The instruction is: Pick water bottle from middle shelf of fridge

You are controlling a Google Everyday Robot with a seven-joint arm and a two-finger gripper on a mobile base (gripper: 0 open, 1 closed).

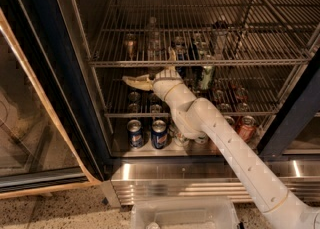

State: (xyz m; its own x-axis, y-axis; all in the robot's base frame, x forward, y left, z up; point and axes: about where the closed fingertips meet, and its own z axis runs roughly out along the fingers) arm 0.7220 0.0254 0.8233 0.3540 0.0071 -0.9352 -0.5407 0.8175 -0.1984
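The fridge (60, 73) stands open, its dark frame around chrome wire racks. On the middle shelf (200, 63) stands the water bottle (152, 40), clear with a pale cap, between a can and some other drinks. My gripper (151, 69) is at the front rail of the rack above that shelf, just below and in front of the bottle. It is open, with one finger pointing left and the other pointing up past the rail. Nothing is between the fingers. My white arm runs down to the lower right.
A dark-capped clear bottle (220, 35) stands further right on the same shelf. A green-and-white can sits on that shelf too, and other cans sit below. Two blue cans (147, 133) and a red can (246, 127) stand on the floor panel. The glass door (30, 138) hangs open at the left.
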